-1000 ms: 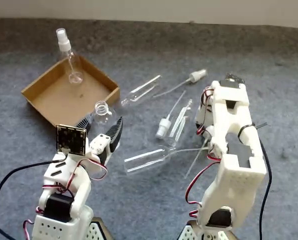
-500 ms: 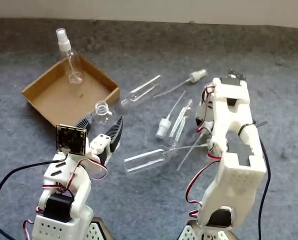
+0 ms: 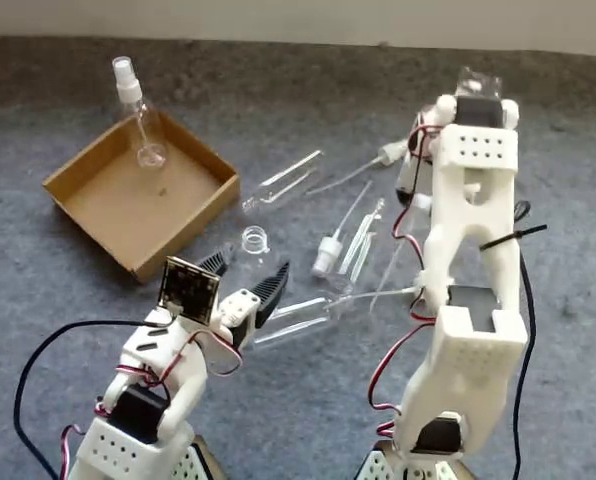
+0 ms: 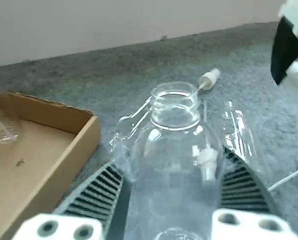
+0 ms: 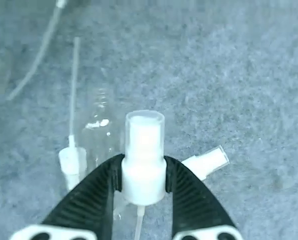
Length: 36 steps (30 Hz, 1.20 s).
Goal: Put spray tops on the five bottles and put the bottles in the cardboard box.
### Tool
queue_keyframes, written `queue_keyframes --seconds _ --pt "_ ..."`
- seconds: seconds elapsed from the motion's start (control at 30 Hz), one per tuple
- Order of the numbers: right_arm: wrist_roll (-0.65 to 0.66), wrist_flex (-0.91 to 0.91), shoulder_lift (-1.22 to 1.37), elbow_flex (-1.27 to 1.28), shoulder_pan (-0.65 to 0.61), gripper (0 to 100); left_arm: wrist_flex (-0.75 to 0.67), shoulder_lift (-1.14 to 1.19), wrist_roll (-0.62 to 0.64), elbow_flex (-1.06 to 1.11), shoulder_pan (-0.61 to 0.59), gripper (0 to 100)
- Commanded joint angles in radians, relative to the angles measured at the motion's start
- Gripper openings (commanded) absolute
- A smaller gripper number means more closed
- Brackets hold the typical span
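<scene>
Left gripper (image 4: 171,185) is clamped on a bottle (image 4: 174,145), held neck-up with the mouth open. My read is that it's a fixed socket for the top. In the high view the bottle sits near table centre, at about 4 o'clock from the box (image 3: 193,232).

Right gripper (image 5: 143,172) is clamped on a spray top (image 5: 145,135), nozzle up, with the tube (image 5: 138,222) hanging below the jaws. Probably held that way so the tube can feed straight down into a neck. That arm is raised at 2 o'clock from the held bottle, and the top isn't over the mouth yet.

One capped bottle (image 3: 138,115) already stands in the box's far corner, at 11 o'clock from the left gripper. Spare bottles (image 3: 283,180) and loose tops (image 3: 326,255) lie on the carpet (image 3: 538,130) between the arms, uncapped.

Versus 1 s ago:
- The left arm has swung toward 3 o'clock, taking the bottle away from the box wall toward centre.
- The right arm has lifted and stretched toward 12 o'clock.
- The tube, which lay low beside the nearest spare bottle, now hangs off the carpet.
- The box, capped bottle and loose parts haven't moved.
</scene>
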Motion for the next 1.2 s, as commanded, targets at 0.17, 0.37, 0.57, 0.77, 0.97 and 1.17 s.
queue_keyframes --seconds 0.17,0.37,0.57,0.77,0.97,1.17 --pt "0.071 0.031 -0.305 -0.117 -0.116 0.4 -0.127 -0.004 0.003 0.031 0.033 9" --pt "0.071 0.031 -0.549 -0.031 -0.219 0.5 -0.135 -0.004 0.006 0.019 0.033 9" --pt "0.072 0.03 -0.659 0.044 -0.231 0.6 -0.276 -0.004 0.003 0.033 0.035 9" --pt "0.072 -0.036 -0.727 0.045 -0.231 0.6 -0.278 -0.004 0.003 0.033 0.205 9" --pt "0.072 -0.041 -0.825 0.045 -0.231 0.6 -0.273 -0.002 0.003 0.045 0.372 9" --pt "0.072 -0.042 -0.928 0.044 -0.231 0.6 -0.272 0.001 0.003 0.045 0.426 9"
